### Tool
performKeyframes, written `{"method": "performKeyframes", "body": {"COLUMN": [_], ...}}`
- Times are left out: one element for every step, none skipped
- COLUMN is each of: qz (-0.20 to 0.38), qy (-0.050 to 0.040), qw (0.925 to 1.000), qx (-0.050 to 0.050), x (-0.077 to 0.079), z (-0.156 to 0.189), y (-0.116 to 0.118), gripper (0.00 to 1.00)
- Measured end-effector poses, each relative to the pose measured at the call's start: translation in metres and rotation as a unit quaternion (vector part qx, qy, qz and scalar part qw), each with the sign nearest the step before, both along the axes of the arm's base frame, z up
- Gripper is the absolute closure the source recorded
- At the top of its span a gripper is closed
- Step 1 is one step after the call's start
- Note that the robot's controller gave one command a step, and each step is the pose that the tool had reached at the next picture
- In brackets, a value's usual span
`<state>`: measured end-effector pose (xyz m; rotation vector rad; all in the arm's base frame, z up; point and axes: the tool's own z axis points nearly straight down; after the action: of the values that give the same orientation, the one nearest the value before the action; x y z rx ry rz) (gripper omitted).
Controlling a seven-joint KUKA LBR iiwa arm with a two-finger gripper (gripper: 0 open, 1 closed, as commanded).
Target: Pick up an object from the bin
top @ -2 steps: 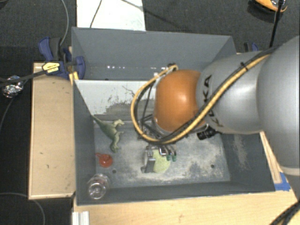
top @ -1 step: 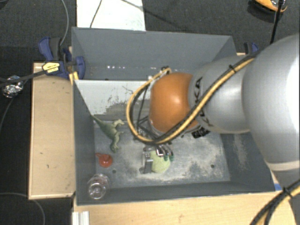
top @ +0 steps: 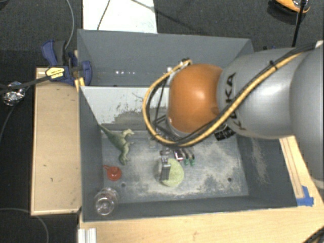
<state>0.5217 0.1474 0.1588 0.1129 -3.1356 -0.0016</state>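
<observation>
My gripper hangs low over the bin's floor, near the middle of the front. Its dark finger stands right over a pale green round thing, like a ball or a disc, and hides the left part of it. Whether the fingers touch it I cannot tell. A green toy dinosaur lies to the left, well apart from the gripper. A small red cap-like piece rests in front of the dinosaur.
A clear plastic bottle or jar lies in the front left corner. The arm with its orange cover and yellow cable hangs over the bin's middle and right, hiding the floor there. The bin's walls slope inward.
</observation>
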Motion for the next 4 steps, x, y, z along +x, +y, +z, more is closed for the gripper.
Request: {"method": "performKeyframes", "body": {"qz": [-0.010, 0.025, 0.040, -0.022], "qy": [-0.0065, -0.0049, -0.0024, -0.0050], "qw": [0.9999, 0.9997, 0.9992, 0.9997], "qx": [0.001, -0.001, 0.000, 0.000], "x": [0.013, 0.004, -0.008, -0.012], "z": [0.017, -0.033, -0.067, -0.082], "y": [-0.043, -0.075, -0.083, -0.085], "gripper": [0.00, 0.00, 0.00, 0.00]}}
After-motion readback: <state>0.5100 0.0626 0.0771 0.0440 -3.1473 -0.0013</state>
